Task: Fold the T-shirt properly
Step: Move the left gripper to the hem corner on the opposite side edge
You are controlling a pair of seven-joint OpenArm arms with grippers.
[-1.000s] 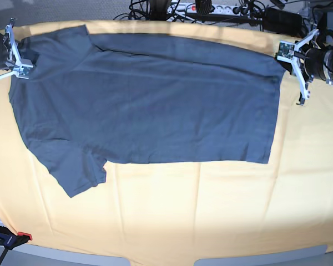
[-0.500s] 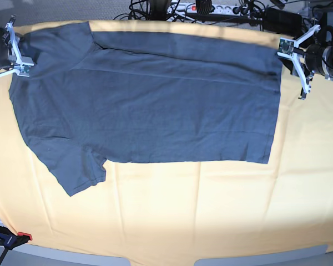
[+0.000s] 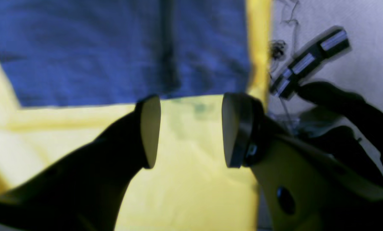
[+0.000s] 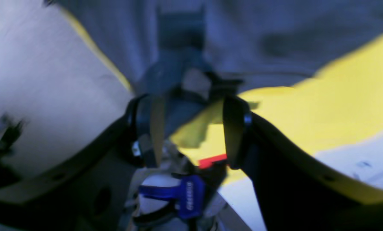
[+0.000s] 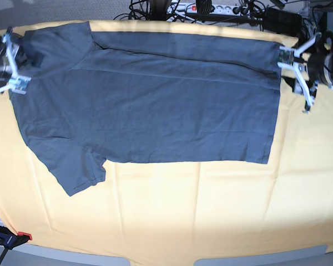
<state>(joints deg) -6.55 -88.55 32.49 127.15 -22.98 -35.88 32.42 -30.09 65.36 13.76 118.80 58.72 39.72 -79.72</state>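
The dark slate-blue T-shirt (image 5: 150, 100) lies flat on the yellow table cloth (image 5: 200, 210), its length running left to right, with one sleeve (image 5: 77, 169) sticking out at the lower left. My left gripper (image 5: 296, 77) is at the shirt's right end. In the left wrist view it (image 3: 191, 128) stands open over bare cloth, just short of the shirt's edge (image 3: 114, 57). My right gripper (image 5: 14, 60) is at the shirt's left end. In the blurred right wrist view it (image 4: 194, 128) stands open, with shirt cloth (image 4: 242, 41) just beyond its fingertips.
Cables and a power strip (image 5: 211, 8) lie behind the table's far edge, with a black box (image 5: 280, 19) next to them. A blue clamp with a red tip (image 5: 5, 239) grips the cloth at the near left corner. The same clamp (image 4: 181, 195) shows in the right wrist view.
Both grippers have gone from shut to open and let go of the shirt's ends. The shirt's far edge has settled flat on the cloth. Both arms shifted slightly.
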